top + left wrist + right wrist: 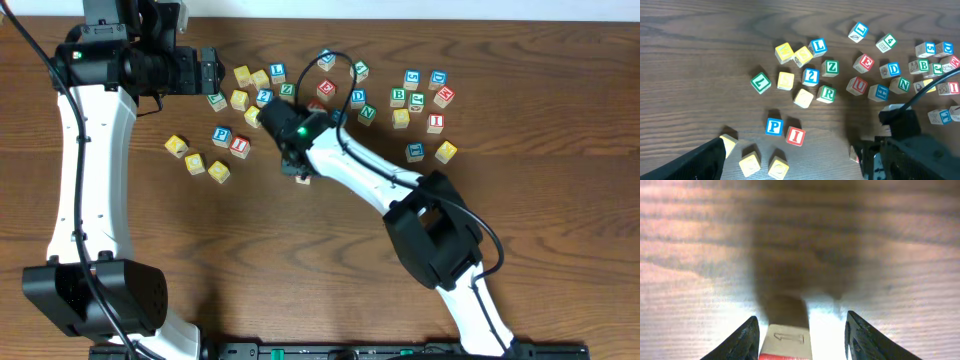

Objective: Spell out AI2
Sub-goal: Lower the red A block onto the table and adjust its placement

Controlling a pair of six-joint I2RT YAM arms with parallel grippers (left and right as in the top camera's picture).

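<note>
The red-framed I cube [239,144] lies next to a blue P cube, also in the left wrist view [795,136]. The blue 2 cube [264,97] sits in the cluster behind it, also in the left wrist view [811,76]. My right gripper [298,168] is open and low over the table [802,316]. A wooden cube with a red edge [785,341] stands between its fingers, against the left finger; its wooden face shows a printed mark. No A face shows. My left gripper [212,70] hangs high at the back left, open and empty.
Plain yellow cubes [195,163] lie left of the I cube. Several lettered cubes are scattered at the back centre and right [417,100]. The right arm [370,175] reaches diagonally across the middle of the brown wooden table [300,280].
</note>
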